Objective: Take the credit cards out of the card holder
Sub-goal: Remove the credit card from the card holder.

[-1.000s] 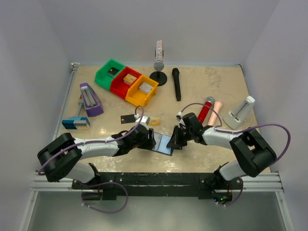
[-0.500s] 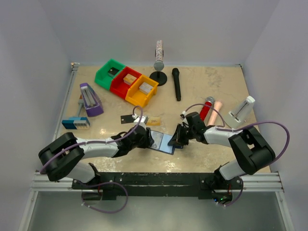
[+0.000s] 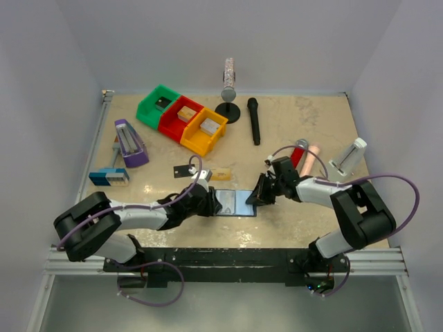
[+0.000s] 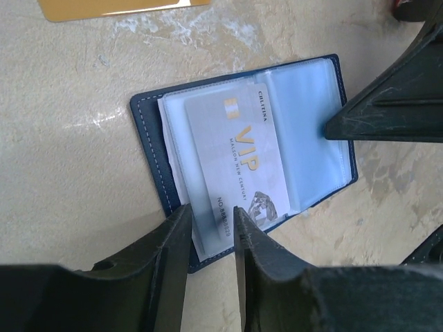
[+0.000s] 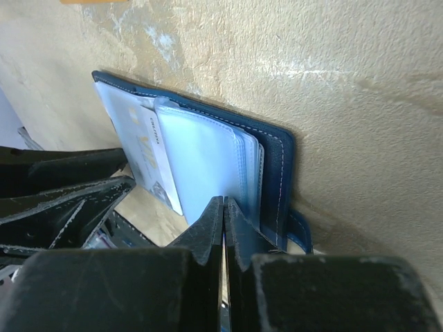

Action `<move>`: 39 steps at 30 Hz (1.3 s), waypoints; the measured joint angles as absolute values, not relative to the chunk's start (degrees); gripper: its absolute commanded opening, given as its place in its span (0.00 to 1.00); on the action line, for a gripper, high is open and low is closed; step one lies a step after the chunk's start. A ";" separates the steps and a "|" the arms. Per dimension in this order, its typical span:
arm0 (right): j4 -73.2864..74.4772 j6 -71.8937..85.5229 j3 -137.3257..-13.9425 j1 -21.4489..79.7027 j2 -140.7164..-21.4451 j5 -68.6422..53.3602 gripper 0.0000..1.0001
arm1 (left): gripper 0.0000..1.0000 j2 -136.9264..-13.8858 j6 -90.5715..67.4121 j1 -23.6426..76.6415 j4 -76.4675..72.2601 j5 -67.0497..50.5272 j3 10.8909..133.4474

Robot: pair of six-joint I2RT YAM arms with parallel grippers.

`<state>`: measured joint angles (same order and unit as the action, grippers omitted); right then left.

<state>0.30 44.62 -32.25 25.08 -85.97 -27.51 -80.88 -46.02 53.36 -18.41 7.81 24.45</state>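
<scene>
Far left on the bench: a blue-and-grey block, with a purple tool just behind it. Farther back, three bins touching in a slanted row, green bin, red bin, yellow bin, each with a small block inside. Nearer the middle, the black card flat on the bench and the tan-gold card a little to its right, both outside the card holder and apart from it. Left arm stretched low across the bench from the left, left jaws poised over the near left edge of the card holder, parted by a narrow gap and gripping nothing that can be made out. Card holder lying open and flat, inner faces up, midway between the two arms. Silvery grey card with gold "VIP" lettering lying slanted on the left-hand pocket, its near end showing in the gap of the left jaws; cannot tell whether the tips press on it, nor whether its far end is tucked in. Right-hand face covered by clear pocket sleeves. Right jaws closed tight, tip against tip, nothing between them, the tip touching the outer edge of that right-hand pocket. Right arm reaching in from the right. Beyond it, a red cylinder, a pink cylinder beside it, and a white stand near the right edge.
</scene>
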 measured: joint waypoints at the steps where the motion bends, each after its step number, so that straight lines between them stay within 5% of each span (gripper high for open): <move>1: 0.69 44.36 -32.45 25.04 -85.97 -27.40 0.00 | 0.36 -80.62 -46.11 53.39 -18.41 7.60 24.25; 10: 8.67 40.75 -32.82 25.04 -78.52 -23.62 0.28 | 0.47 -77.38 -46.48 53.76 -13.74 7.22 24.16; 25: 15.22 36.45 -40.95 34.02 -71.31 -22.09 0.41 | 0.60 -68.84 -46.50 53.76 -2.48 8.05 24.91; 30: 14.37 36.40 -44.18 37.45 -75.07 -22.26 0.41 | 0.54 -65.10 -46.52 53.76 -1.06 8.58 25.39; 39: 8.91 38.50 -45.34 38.74 -86.00 -24.60 0.39 | 0.27 -67.13 -46.54 53.63 -1.50 11.97 25.39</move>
